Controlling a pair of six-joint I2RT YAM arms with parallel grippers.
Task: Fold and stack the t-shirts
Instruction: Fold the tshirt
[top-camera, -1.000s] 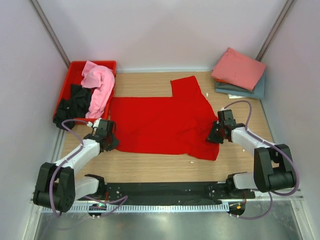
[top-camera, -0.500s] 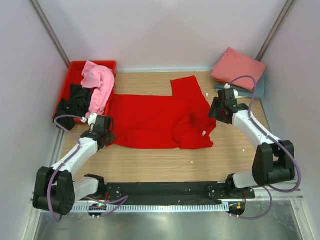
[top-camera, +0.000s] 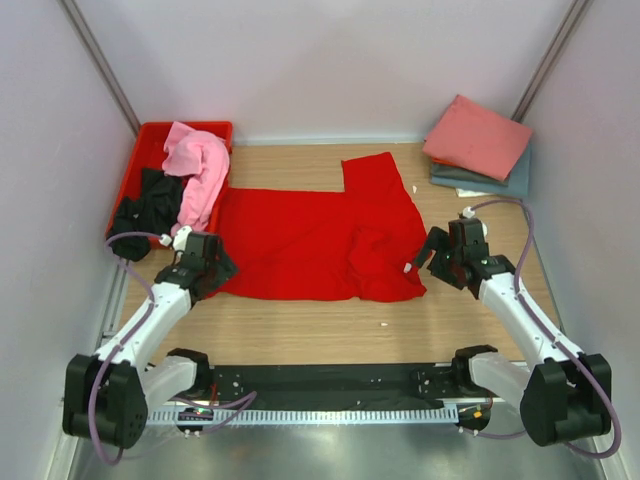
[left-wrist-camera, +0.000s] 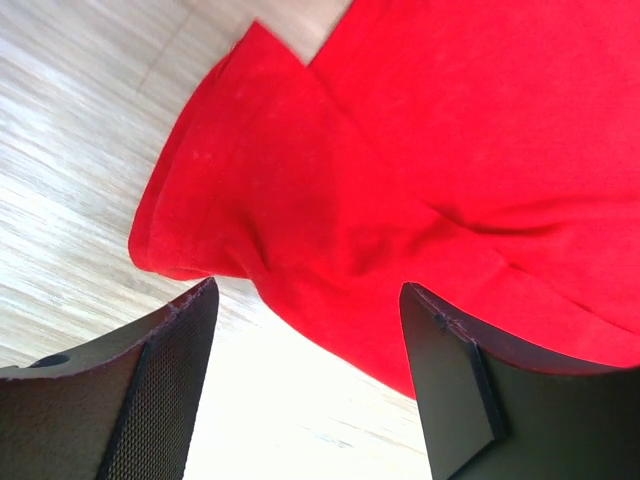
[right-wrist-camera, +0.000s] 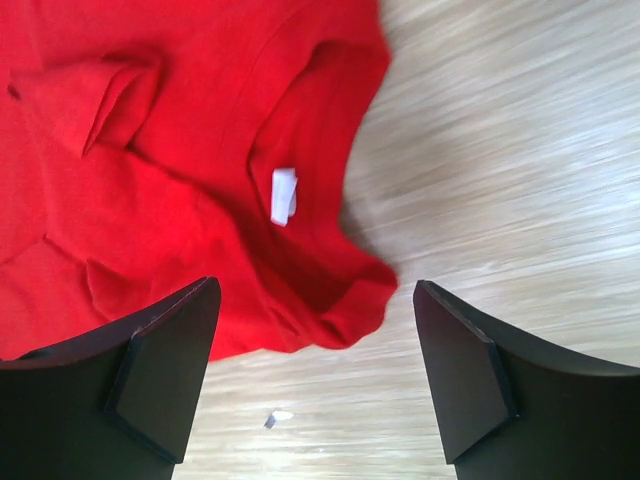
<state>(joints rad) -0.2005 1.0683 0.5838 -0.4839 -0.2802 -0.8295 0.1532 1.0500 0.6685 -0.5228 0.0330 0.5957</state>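
Note:
The bright red t-shirt (top-camera: 320, 240) lies spread across the middle of the table, its near part doubled over; its hem corner shows in the left wrist view (left-wrist-camera: 400, 180), and its collar with a white label (right-wrist-camera: 284, 194) in the right wrist view. My left gripper (top-camera: 215, 268) (left-wrist-camera: 308, 290) hovers open at the shirt's near-left corner, holding nothing. My right gripper (top-camera: 425, 258) (right-wrist-camera: 315, 288) stands open just off the collar edge, also with nothing in it. A folded salmon pink shirt (top-camera: 478, 135) rests on a grey-blue one (top-camera: 500, 180) at the back right.
A red plastic crate (top-camera: 150, 135) at the back left holds a light pink shirt (top-camera: 195, 175) and a black one (top-camera: 145, 205), both hanging over its rim. A small white scrap (top-camera: 383, 324) lies on the wood near the shirt's front edge. Walls stand on both sides.
Both grippers had hold of the shirt, then opened and let go. The right gripper has since drawn back toward me; the shirt now looks shorter.

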